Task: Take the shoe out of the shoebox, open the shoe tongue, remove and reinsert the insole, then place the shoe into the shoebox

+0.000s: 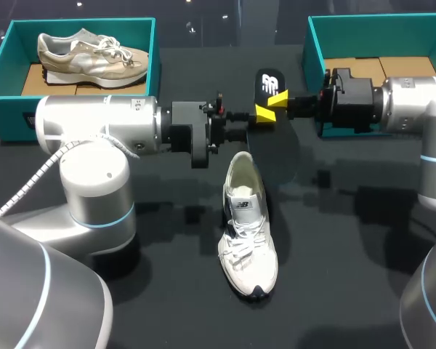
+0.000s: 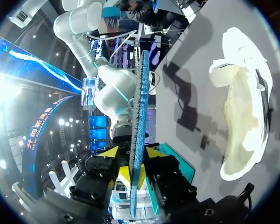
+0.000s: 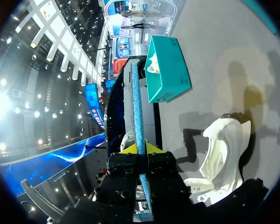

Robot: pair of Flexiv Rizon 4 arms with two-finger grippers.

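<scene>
Head view, insole (image 1: 267, 82) pinched by left fingers (image 1: 263, 113) and right fingers (image 1: 279, 99), near shoe (image 1: 247, 233).

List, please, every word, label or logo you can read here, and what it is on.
No text can be quoted with certainty.
Insole: a white logo mark, no readable words.
White shoe: a dark mark on the tongue, too small to read.
Left arm: tiny print near the joint, blurred.

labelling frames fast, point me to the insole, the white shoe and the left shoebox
insole (image 1: 267, 81), head view, printed end
white shoe (image 1: 245, 240), head view, laces
left shoebox (image 1: 14, 116), head view, front wall
</scene>
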